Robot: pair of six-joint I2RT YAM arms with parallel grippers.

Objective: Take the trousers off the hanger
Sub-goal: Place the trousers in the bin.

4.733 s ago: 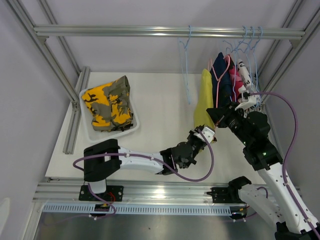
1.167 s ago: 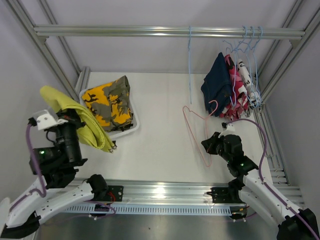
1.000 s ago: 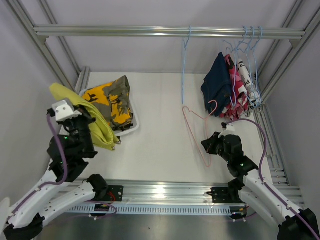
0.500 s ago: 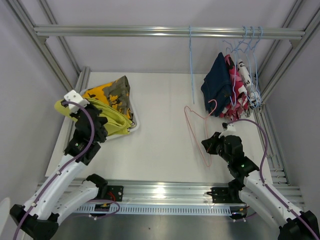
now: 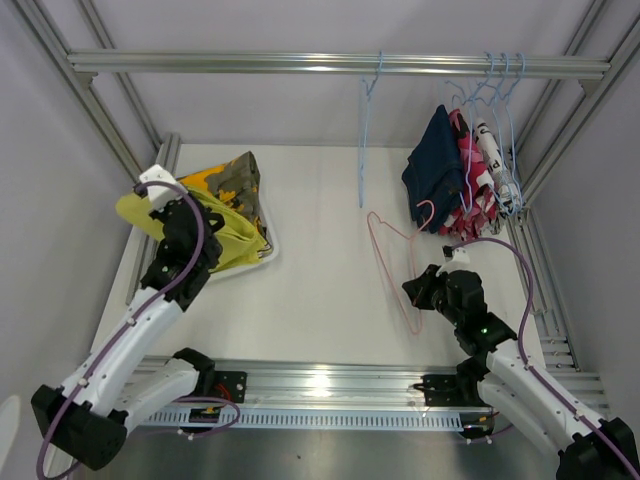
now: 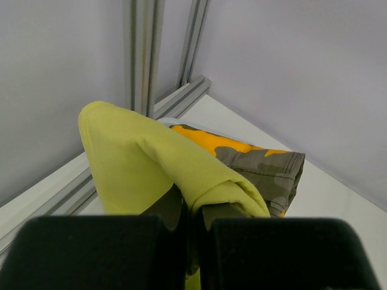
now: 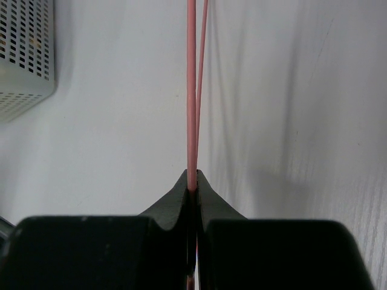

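**Top view.** The left gripper (image 5: 172,208) hung over the white tray (image 5: 268,256) at the table's far left, jaws clamped on the plain yellow trousers (image 5: 232,240). The cloth draped to either side of the wrist and partly over the camouflage trousers (image 5: 236,178), which lay in the tray. The right gripper (image 5: 411,291) sat low at right of centre, pinching the bare pink hanger (image 5: 385,255), whose hook reached up toward the hung clothes.

On the rail (image 5: 300,64) there was one empty blue hanger (image 5: 364,150). To its right was a bunch carrying the navy trousers (image 5: 430,170), the pink-red patterned trousers (image 5: 470,185) and the white lettered trousers (image 5: 488,148).

Count:
- Trousers: five pairs. One was in the tray, one was in the grip and three were on the rail.
- Hangers: one pink and one empty blue. There looked to be three or four more in the bunch, but the wires overlapped too much to be sure.

**Left wrist view.** The jaws were closed on a fold of yellow cloth. The camouflage pair lay beyond and below it, near the frame corner.

**Right wrist view.** The jaws were shut tight on the pink wire, above the bare tabletop.

**Step in hand (my reading).** The second pair was being dropped off. The next move calls for the left jaws to part over the tray so the yellow pair falls in. The pink hanger then needs to be put aside before the navy pair is tackled.
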